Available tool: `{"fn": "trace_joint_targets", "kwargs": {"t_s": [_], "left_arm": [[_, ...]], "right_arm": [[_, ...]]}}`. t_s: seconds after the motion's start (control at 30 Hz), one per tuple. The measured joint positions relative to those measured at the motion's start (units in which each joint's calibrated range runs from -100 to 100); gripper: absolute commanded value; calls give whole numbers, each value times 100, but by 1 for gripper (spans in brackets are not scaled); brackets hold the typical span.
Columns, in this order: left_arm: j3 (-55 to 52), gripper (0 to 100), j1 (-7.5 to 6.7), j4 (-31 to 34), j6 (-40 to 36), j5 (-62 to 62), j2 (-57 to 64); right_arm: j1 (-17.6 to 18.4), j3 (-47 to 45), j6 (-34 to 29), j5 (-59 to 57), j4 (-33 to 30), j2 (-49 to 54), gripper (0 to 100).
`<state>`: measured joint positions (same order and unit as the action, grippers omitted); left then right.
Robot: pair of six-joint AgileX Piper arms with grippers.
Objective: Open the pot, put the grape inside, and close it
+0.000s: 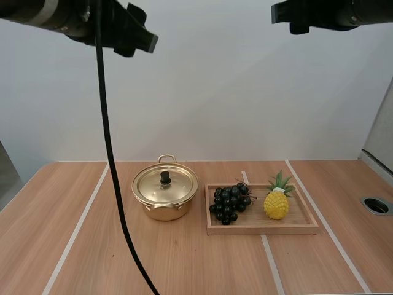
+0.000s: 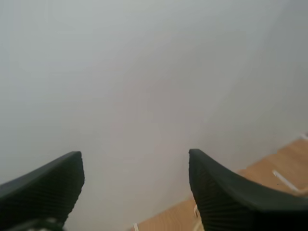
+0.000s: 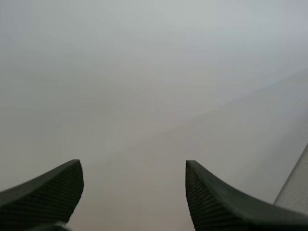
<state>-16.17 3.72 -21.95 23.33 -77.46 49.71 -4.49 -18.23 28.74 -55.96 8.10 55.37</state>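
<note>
A gold pot (image 1: 164,203) stands on the wooden table with its lid (image 1: 165,184) on; the lid has a black knob (image 1: 165,178). Right of it, a bunch of dark grapes (image 1: 230,203) lies on the left half of a wooden tray (image 1: 258,227). My left gripper (image 1: 142,38) hangs high above the table at the upper left, far over the pot. My right gripper (image 1: 281,13) hangs high at the upper right. In each wrist view the fingers (image 2: 53,187) (image 3: 216,197) stand apart with nothing between them, facing a pale wall.
A yellow toy pineapple (image 1: 277,201) stands on the right half of the tray. White tape lines (image 1: 77,230) cross the table. A round hole (image 1: 376,205) sits near the right edge. A grey panel stands at the far right.
</note>
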Motion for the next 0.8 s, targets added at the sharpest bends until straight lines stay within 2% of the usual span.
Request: {"fn": "trace_joint_targets", "kwargs": {"t_s": [0.23,0.7,0.8], "left_arm": [[16,100,0,-632,305,-1146,-952],[-194,100,0,-659,339,-1940,-2850],[-274,100,-41,-663,346,-1952,-3122]], "right_arm": [[0,0,22,-490,0,0,100],[0,0,138,-1082,0,0,100],[0,0,138,-1155,0,0,100]]}}
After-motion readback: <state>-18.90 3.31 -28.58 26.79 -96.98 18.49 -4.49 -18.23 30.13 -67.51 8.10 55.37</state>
